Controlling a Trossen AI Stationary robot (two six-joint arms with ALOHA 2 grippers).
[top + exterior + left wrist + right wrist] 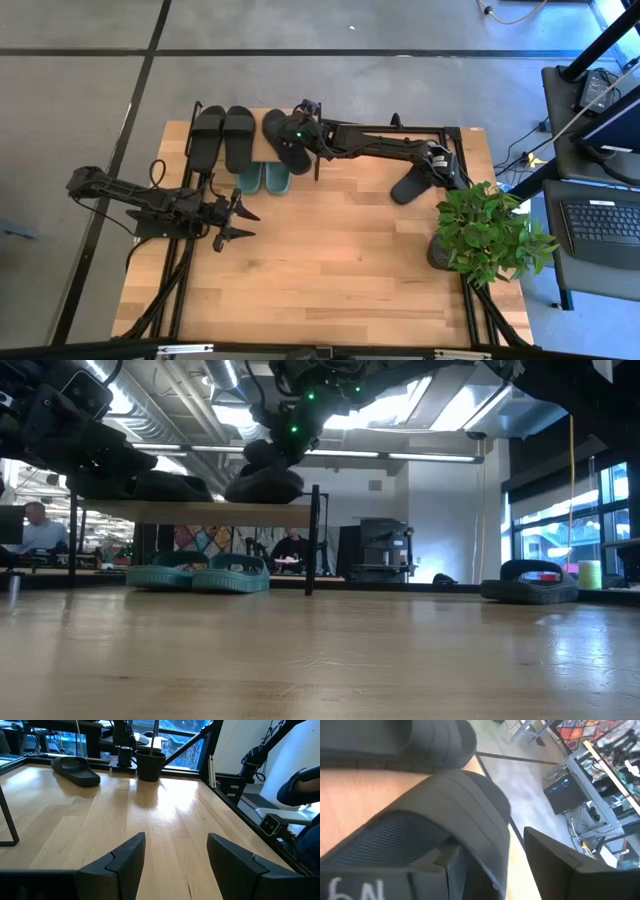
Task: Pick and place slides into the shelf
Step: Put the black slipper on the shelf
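The shelf [200, 512] stands at the table's far left. Two black slides [224, 138] lie side by side on its light top board [259, 140]. A third black slide [283, 142] lies askew next to them, with my right gripper [302, 132] open at it. A pair of green slides [200, 573] sits below the board. Another black slide [410, 186] lies on the table toward the right. My left gripper [238, 220] waits open above the table's left middle, touching nothing. My right gripper [487, 840] stands astride one side of the third slide's strap [470, 800]. One finger [452, 870] is under the strap, and the other finger [555, 865] is outside with a narrow gap showing. Whether the inner finger touches the strap I cannot tell. The slide lies on the top board.
A leafy plant [490, 232] in a dark pot [150, 765] stands at the table's right edge, close to the loose black slide [75, 770]. The shelf's thin black leg [314, 540] rises beside the green pair. Bare wood lies across the table's middle and near side.
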